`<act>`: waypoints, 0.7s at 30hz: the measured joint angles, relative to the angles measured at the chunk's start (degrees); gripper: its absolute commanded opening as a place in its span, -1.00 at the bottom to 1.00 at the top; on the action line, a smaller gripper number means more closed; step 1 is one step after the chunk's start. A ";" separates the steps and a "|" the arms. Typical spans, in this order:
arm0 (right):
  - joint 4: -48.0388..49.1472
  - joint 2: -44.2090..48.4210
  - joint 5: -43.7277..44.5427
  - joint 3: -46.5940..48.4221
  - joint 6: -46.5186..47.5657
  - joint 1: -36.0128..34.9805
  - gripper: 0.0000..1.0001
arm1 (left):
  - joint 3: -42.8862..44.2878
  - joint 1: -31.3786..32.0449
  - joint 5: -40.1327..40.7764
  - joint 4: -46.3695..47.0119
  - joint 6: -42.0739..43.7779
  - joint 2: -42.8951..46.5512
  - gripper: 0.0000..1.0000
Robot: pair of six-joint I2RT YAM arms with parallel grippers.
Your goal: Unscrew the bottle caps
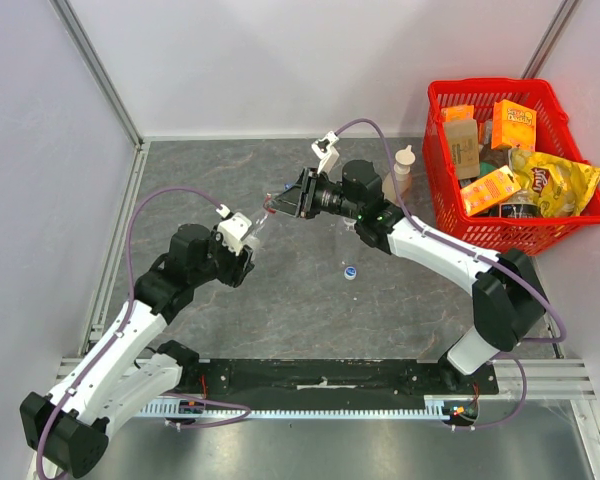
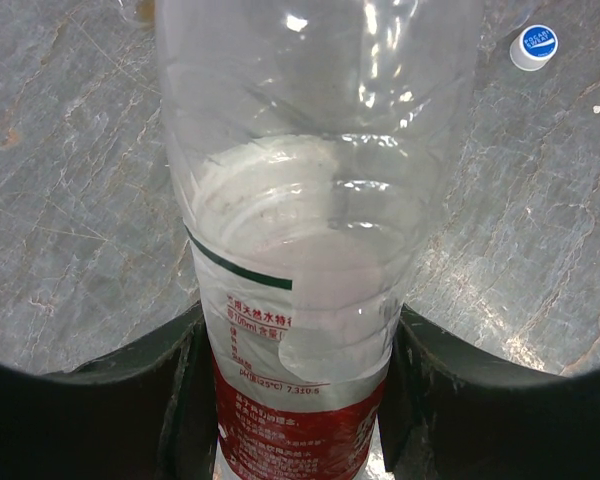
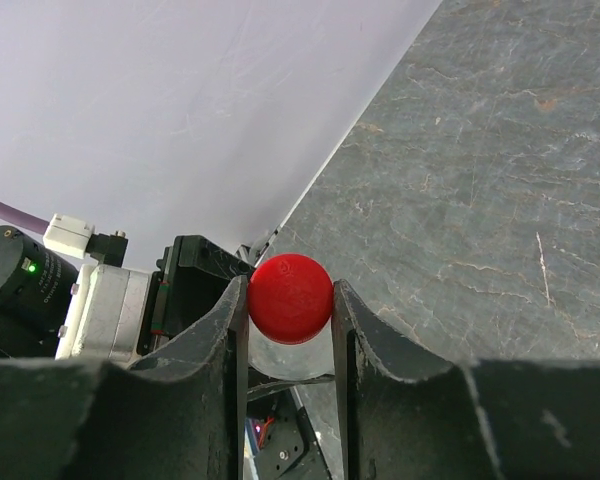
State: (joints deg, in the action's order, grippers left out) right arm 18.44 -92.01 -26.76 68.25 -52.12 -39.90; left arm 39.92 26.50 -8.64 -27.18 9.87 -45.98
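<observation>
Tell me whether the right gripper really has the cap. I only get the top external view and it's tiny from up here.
Observer: Yes. In the right wrist view the red cap sits between the fingers of the right gripper, and both fingers touch its sides.
Operator: And is the left gripper holding the bottle firmly, or only resting beside it?
Observer: The left wrist view shows the left gripper closed on the red-label bottle, with one finger pressed against each side at the top of the label.
</observation>
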 measured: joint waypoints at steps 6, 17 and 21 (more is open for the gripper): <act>0.92 0.00 -0.61 -0.46 0.70 0.02 -1.00 | 0.00 0.00 -0.44 -0.28 -0.09 0.17 -0.51; 5.07 2.67 -6.97 -2.73 6.19 0.52 -1.00 | 0.00 -0.02 -5.90 -1.05 -0.24 2.71 -0.49; 5.70 5.42 -11.26 -3.67 10.05 0.81 -1.00 | 0.00 -0.07 -12.31 -1.01 -0.46 3.87 -0.49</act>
State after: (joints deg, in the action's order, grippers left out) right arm 24.14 -86.59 -38.02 64.58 -42.06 -39.09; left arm 39.92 26.44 -20.95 -28.18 9.41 -42.11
